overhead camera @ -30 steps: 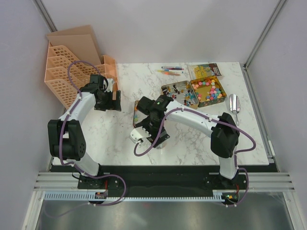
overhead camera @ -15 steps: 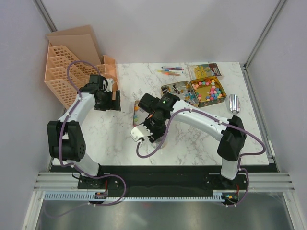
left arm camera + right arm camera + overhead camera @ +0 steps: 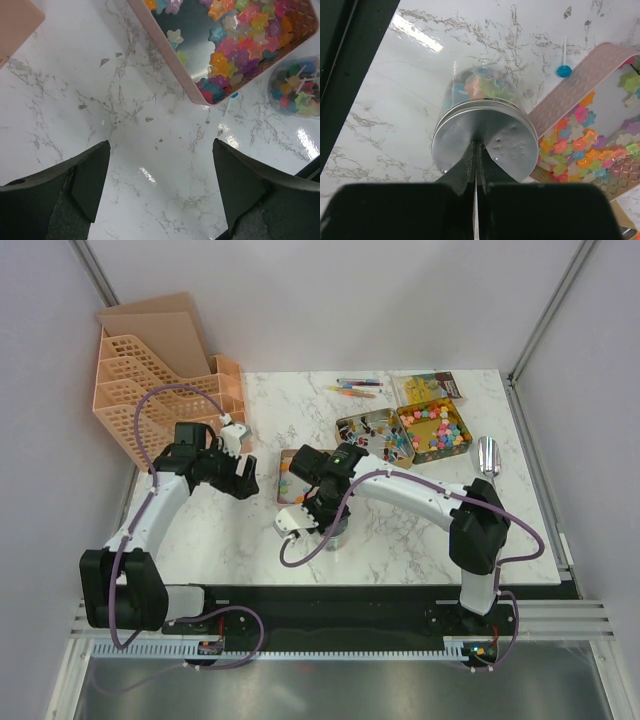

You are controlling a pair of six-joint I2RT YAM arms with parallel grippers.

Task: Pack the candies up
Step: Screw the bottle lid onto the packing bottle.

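the right gripper holds nothing: its jaws are pressed together, tips set over the middle of the lid, likely so that one blunt point can press down on or steady the jar. whether it touches the metal cannot be told. the lid is round, dull silver and dimpled on one side, and the jar under it is clear-walled. the candies are glossy little stars in pink, orange, green and blue. some fill the jar, but most lie in the pink tray just beside it, which has a quilted outer wall and a mirror-bright floor. a blue lollipop lies on the marble between them. the left gripper hangs with its jaws spread wide over the veined, shiny table near the tray's corner, probably ready to brace the tray.
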